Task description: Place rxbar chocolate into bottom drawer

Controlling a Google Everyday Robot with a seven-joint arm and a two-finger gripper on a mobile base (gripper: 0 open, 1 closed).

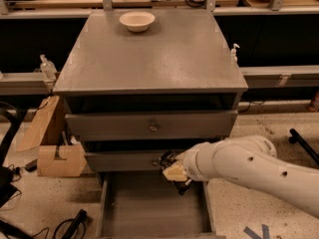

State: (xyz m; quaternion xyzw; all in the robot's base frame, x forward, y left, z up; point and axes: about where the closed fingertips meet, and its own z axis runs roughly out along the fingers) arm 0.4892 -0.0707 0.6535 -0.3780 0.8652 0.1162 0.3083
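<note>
The bottom drawer (144, 205) is pulled open at the foot of the grey cabinet and shows a flat grey floor. My gripper (175, 176), with cream fingers (173, 172), hangs just over the drawer's back right part, in front of the middle drawer. It is shut on the rxbar chocolate (182, 186), of which dark ends show above and below the fingers. My white arm (249, 166) reaches in from the right.
A cream bowl (137, 20) sits at the back of the cabinet top (154, 59). The two upper drawers (149, 126) are shut. Cardboard boxes (55, 158) and cables lie on the floor to the left. A dark pole (304, 146) lies at the right.
</note>
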